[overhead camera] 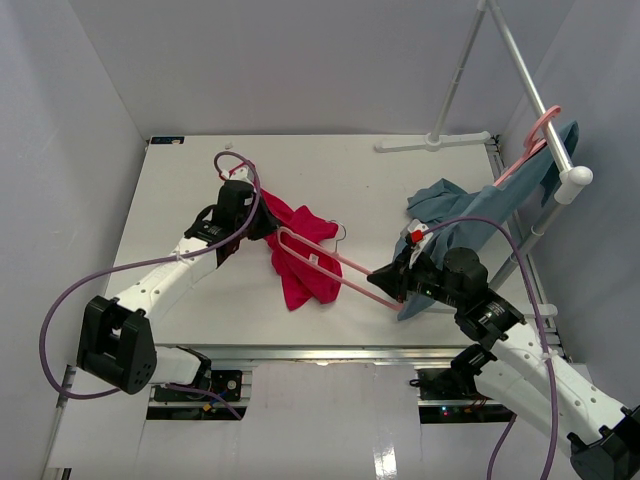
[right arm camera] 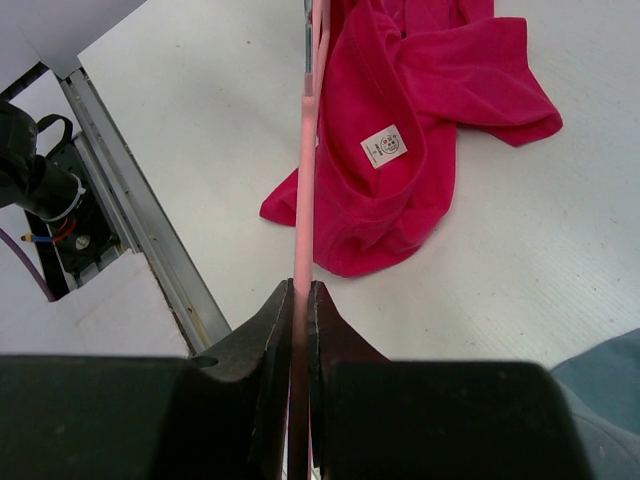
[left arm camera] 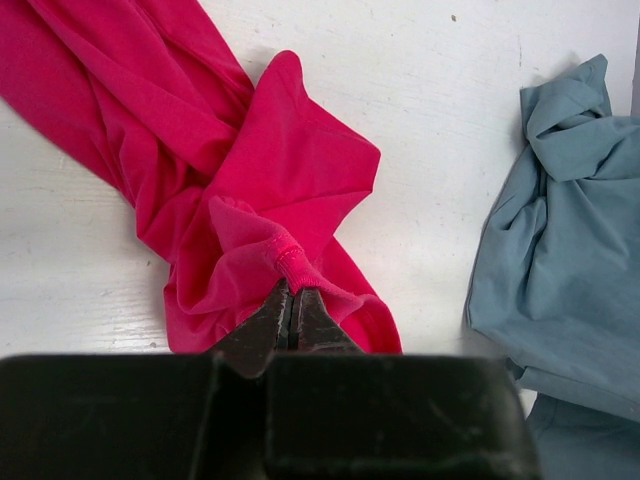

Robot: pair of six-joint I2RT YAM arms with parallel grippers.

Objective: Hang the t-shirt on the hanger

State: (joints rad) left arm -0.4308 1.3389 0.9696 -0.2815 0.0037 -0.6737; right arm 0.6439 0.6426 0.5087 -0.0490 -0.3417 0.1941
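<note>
The crimson t-shirt lies crumpled at the middle of the table, its white label facing up. My left gripper is at an edge near its middle, shut on a ribbed edge of the t-shirt, with the fingertips pinching the fabric. The pale-pink hanger is held slanted above the t-shirt, one end by my left gripper. My right gripper is shut on the hanger's thin bar at its right end, and the bar runs straight out between the jaws.
A blue-grey garment hangs from a second pink hanger on the silver-white rack pole at the right, its lower part resting on the table. The metal rail of the table's front edge runs beside the right gripper.
</note>
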